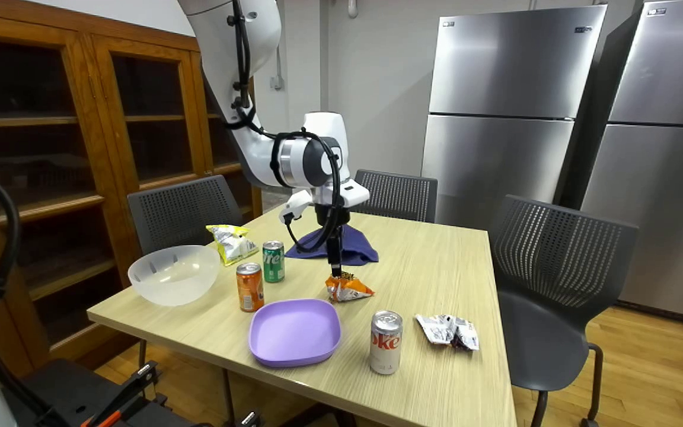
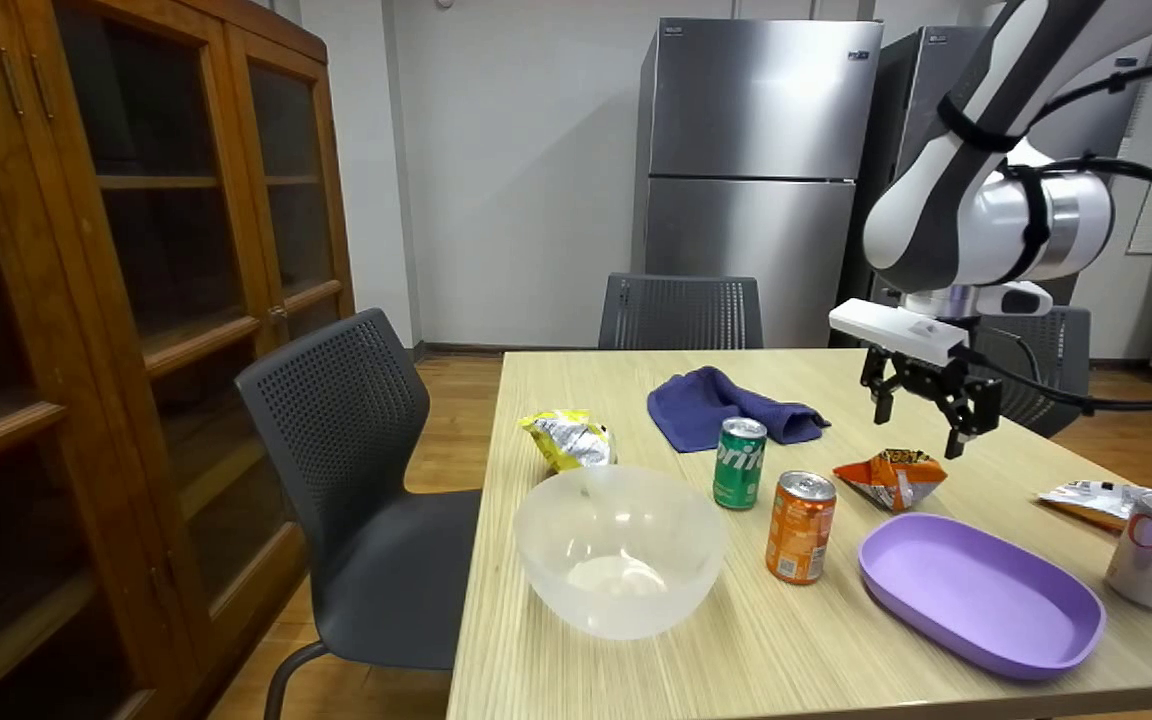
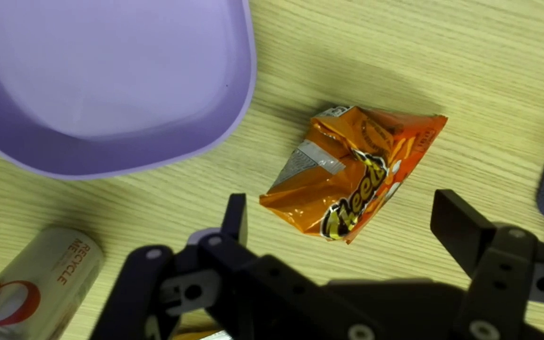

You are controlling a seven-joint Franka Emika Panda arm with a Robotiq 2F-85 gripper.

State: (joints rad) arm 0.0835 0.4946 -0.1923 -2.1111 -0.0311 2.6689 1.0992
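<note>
Orange snack bag (image 3: 347, 179): lettered "Cheet," lying on the table (image 1: 448, 261) near one purple tray (image 1: 295, 329).
Gripper (image 2: 919, 428): hangs above that bag, its fingers wide apart.
Silver can (image 1: 385, 356): reads "Coke" and "RECYCLE ME."
Green can (image 2: 739, 465): shows the letters "rite."
Can count: three, all upright, an orange can (image 2: 801, 527) among them.
Bag count: three, with a yellow bag (image 2: 571, 440) and a crumpled silver bag (image 1: 436, 328).
Frosted bowl (image 2: 620, 605) and navy cloth (image 2: 701, 405): one of each.
Table: pale wood grain.
Room: three dark chairs (image 1: 561, 255), two steel refrigerators (image 1: 507, 65), a glass-fronted wooden cabinet (image 1: 99, 118).
</note>
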